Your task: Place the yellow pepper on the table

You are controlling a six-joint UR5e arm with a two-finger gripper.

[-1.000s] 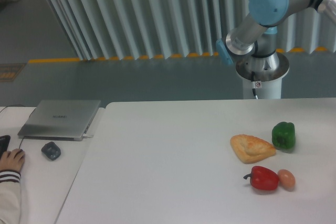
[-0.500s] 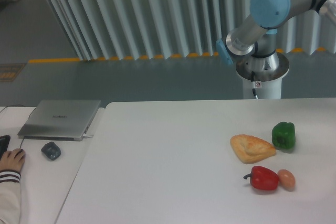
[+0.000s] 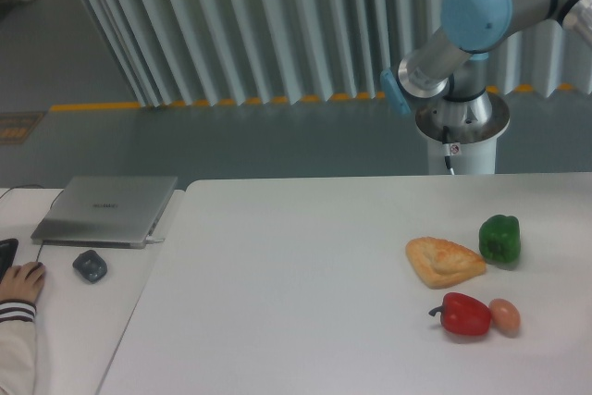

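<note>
The yellow pepper is out of view. The white table (image 3: 296, 293) fills the lower part of the camera view, with its rounded corner at the back left. Only the arm's base and blue-capped elbow (image 3: 476, 11) show at the upper right; the arm runs off the right edge, and the gripper is outside the frame.
On the table's right side lie a tan bread pastry (image 3: 444, 260), a green pepper (image 3: 499, 239), a red pepper (image 3: 464, 314) and a small peach egg (image 3: 505, 314). A separate desk at the left holds a grey laptop (image 3: 106, 209), a dark mouse (image 3: 90, 265) and a person's hand (image 3: 18, 282).
The arm's elbow has shifted very slightly to the right and down. The food on the table has not moved.
</note>
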